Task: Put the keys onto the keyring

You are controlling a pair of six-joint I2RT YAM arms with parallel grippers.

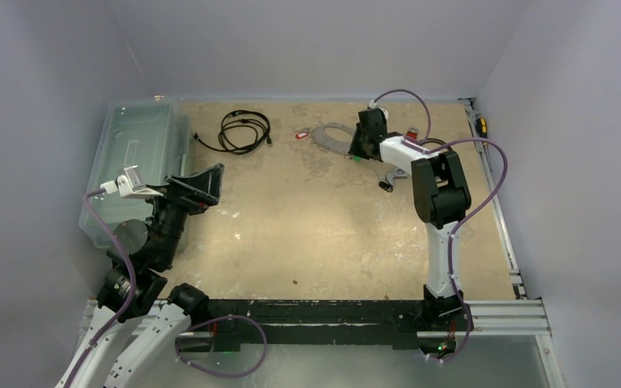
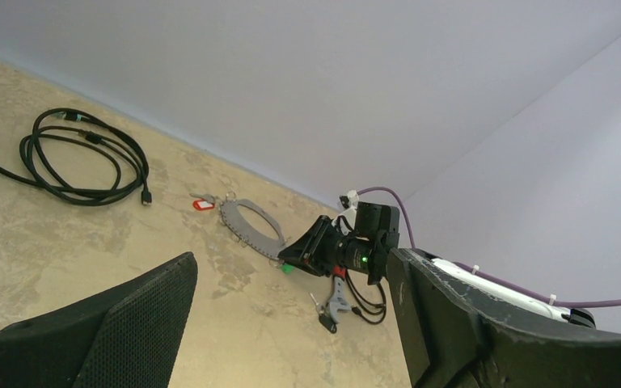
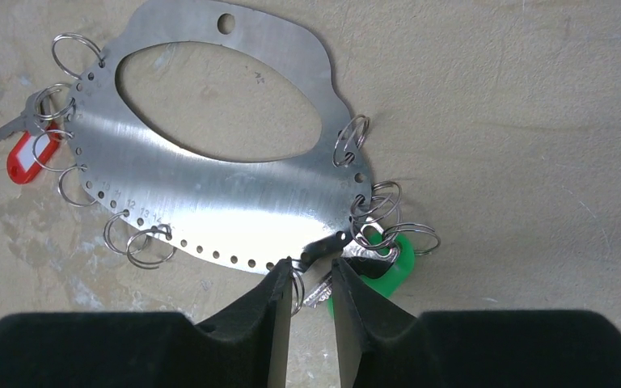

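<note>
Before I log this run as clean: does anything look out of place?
Nothing spilled or damaged. Strays sharing the table with the keyring include a coiled black cable left of it, and a wrench beside the right arm.

Pale lavender-grey walls close in the table (image 1: 307, 234) on three sides: the back wall (image 1: 307, 48), the left wall (image 1: 24, 121) and the right wall (image 1: 582, 121). All three are bare and smooth, meeting in plain corners. The table's tan top is worn and mottled, with paler scuffed patches and darker stains. An aluminium rail (image 1: 505, 234) runs along its right edge, and another rail (image 1: 501, 311) along the near edge. The light is soft and even, casting only faint shadows.
</note>
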